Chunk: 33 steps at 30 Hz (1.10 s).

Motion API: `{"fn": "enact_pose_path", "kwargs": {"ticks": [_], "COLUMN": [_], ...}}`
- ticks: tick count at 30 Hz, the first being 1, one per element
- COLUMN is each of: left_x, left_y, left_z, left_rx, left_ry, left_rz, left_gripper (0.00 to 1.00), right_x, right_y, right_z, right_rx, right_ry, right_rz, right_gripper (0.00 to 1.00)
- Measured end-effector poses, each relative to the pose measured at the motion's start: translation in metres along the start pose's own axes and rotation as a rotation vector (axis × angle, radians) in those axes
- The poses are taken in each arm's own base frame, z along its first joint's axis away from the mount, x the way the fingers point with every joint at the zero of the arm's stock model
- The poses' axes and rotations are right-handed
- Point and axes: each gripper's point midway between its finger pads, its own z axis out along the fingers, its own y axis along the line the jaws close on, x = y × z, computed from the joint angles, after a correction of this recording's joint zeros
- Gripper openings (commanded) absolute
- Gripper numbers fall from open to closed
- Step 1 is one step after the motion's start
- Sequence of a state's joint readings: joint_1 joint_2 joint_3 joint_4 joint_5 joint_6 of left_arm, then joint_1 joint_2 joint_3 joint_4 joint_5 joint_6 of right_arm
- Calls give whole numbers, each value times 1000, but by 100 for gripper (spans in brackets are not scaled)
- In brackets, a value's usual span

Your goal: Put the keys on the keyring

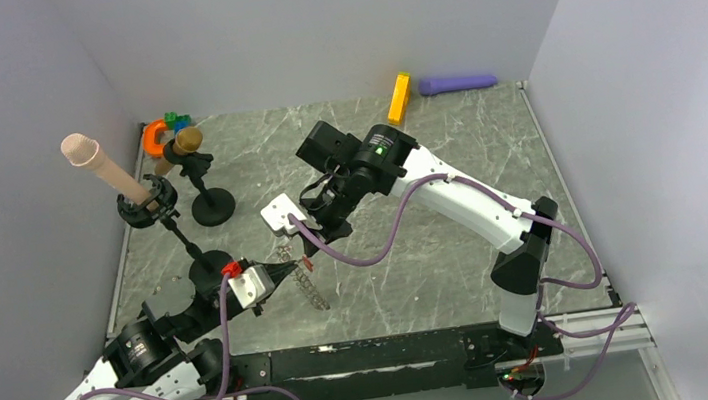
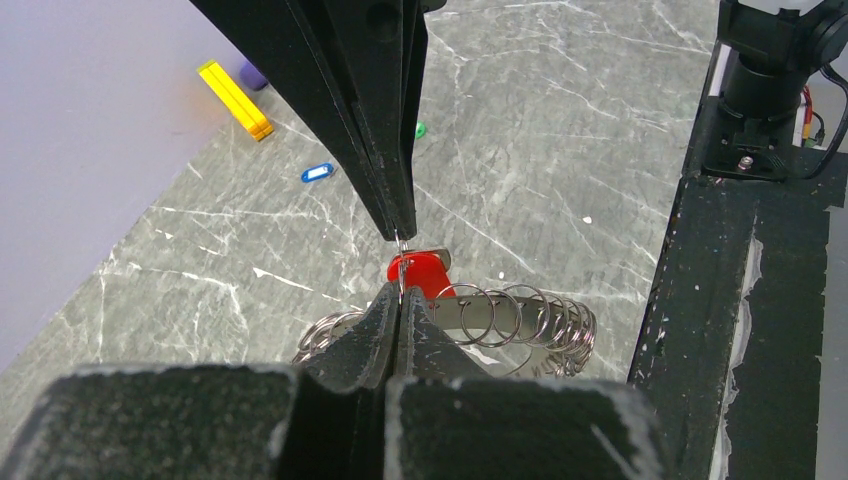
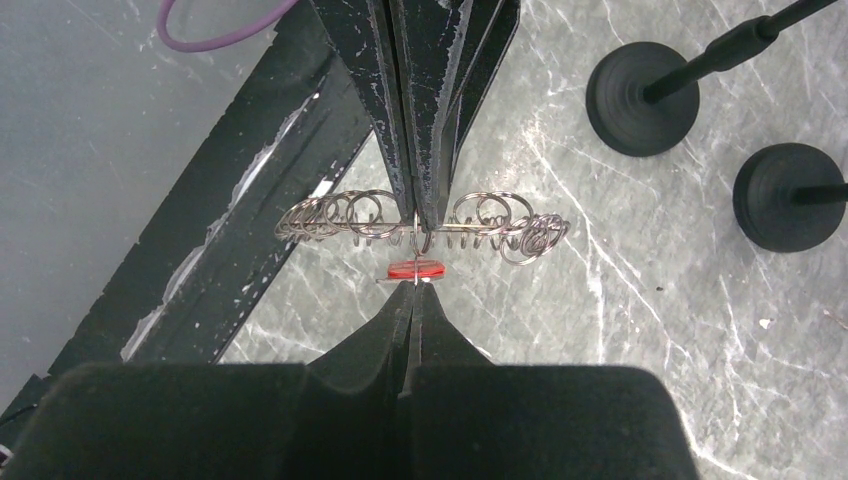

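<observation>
- Top view: both arms reach to the near left of the table [image 1: 436, 251]; the left gripper [image 1: 290, 276] and right gripper [image 1: 310, 251] meet tip to tip; the keyring [image 1: 312, 291] hangs at their tips as a string of silver loops; a yellow block [image 1: 400, 97] and a purple cylinder [image 1: 457, 82] lie by the far wall; the keys are too small to make out from here.
- Left wrist view: this one shows the keys; the left gripper's fingers are pressed together on a thin wire of the keyring, which bunches just behind their tips; the red key [image 2: 420, 272] sits between the two grippers; the right gripper comes in from above, also pressed together, on a fine wire loop at the red key; a blue key [image 2: 317, 173] and a green key [image 2: 420, 128] lie loose on the table, well apart from the grippers.
- Right wrist view: two black stand bases [image 3: 640, 100] show on the table; the right gripper's closed tip touches the red key's edge; the keyring stretches sideways across the left gripper's tip.
</observation>
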State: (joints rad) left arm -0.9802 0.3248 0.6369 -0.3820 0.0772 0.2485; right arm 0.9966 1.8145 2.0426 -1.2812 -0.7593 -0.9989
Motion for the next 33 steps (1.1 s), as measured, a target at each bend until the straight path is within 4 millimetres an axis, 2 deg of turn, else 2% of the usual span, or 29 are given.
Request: {"fn": "enact_pose_path", "kwargs": {"ticks": [33], "left_x": [3], "left_y": [-1], "left_z": [0], "left_rx": [-2], "left_ry": [2], "left_rz": [-12], "left_gripper": [0], "right_x": [-1], "right_y": [-4], "right_z": [0], "right_rx": [13], "right_ry": [-4], "right_rz": [-2], "right_gripper": [0]}}
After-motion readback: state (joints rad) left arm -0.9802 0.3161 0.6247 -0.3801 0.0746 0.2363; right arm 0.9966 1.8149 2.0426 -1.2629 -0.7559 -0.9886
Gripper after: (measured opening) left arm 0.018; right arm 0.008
